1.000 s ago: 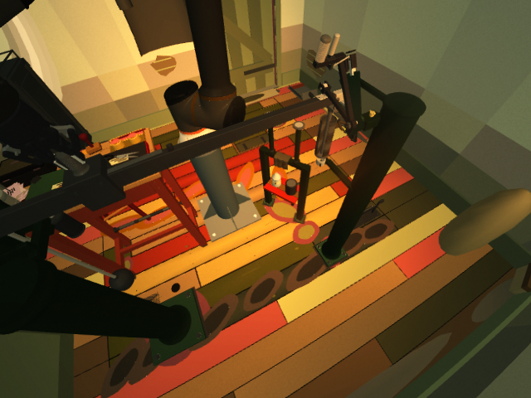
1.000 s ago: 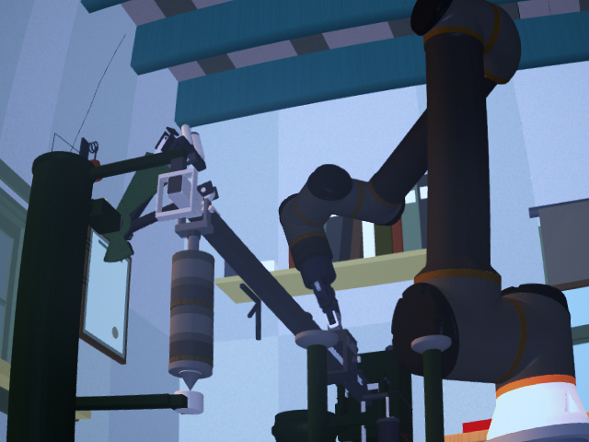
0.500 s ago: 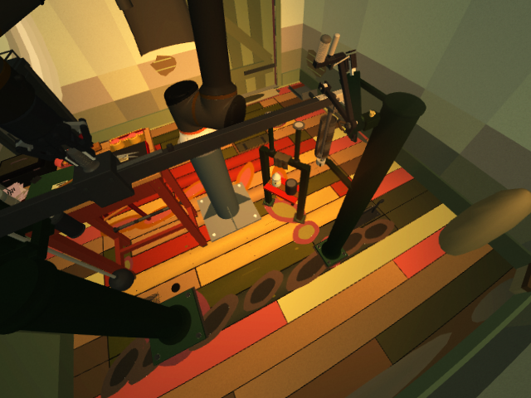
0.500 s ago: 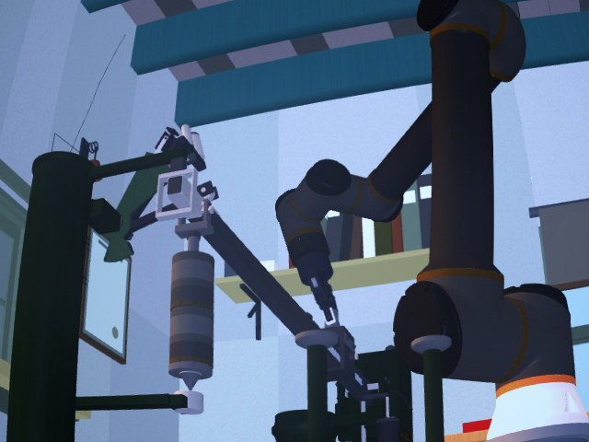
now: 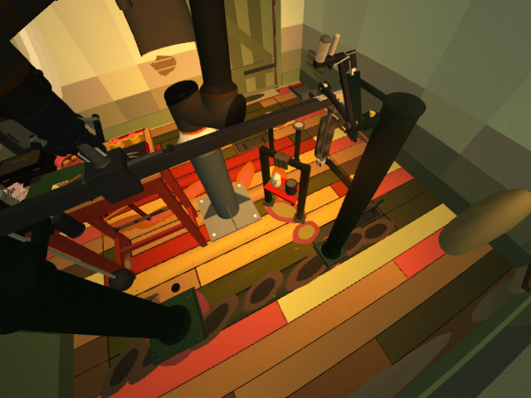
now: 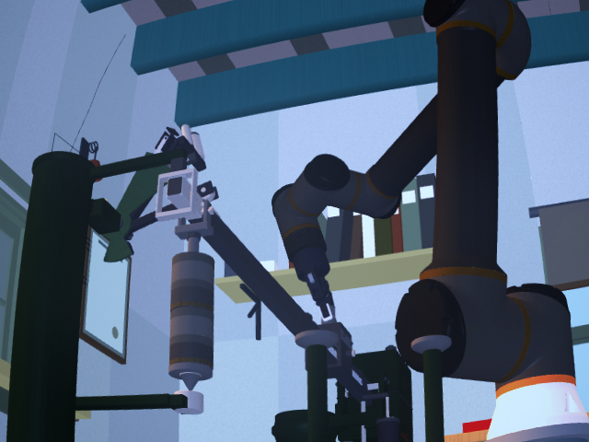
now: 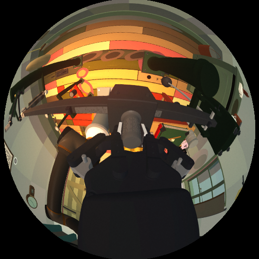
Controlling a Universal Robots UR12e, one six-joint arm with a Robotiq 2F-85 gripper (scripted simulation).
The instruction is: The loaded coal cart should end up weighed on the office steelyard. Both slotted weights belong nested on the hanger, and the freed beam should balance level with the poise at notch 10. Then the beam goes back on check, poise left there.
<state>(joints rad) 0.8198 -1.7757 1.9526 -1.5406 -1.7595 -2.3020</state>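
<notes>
The poise's knurled grey knob [image 7: 131, 128] is gripped in my closed gripper [image 7: 131, 131], and the dark poise block [image 5: 112, 176] it tops sits astride the long steelyard beam [image 5: 223, 133], toward the beam's left end as the side camera sees it. The gripper [image 6: 327, 311] reaches down onto the poise from above. At the beam's pivot end the hanger [image 6: 191, 314] hangs as a tall banded stack of weights, its tip over a white pad [image 6: 189, 401]. Two small cylinders, one white [image 5: 276, 180] and one dark [image 5: 291, 185], stand on a red tray inside a dark frame.
Two thick dark posts [image 5: 371, 171] [image 5: 94, 308] rise from green floor plates beside the beam. A red trestle [image 5: 163, 214] stands under it. My arm's base column [image 5: 214, 184] is bolted to a grey plate. A ball-ended lever [image 5: 121, 278] sticks out low on the left.
</notes>
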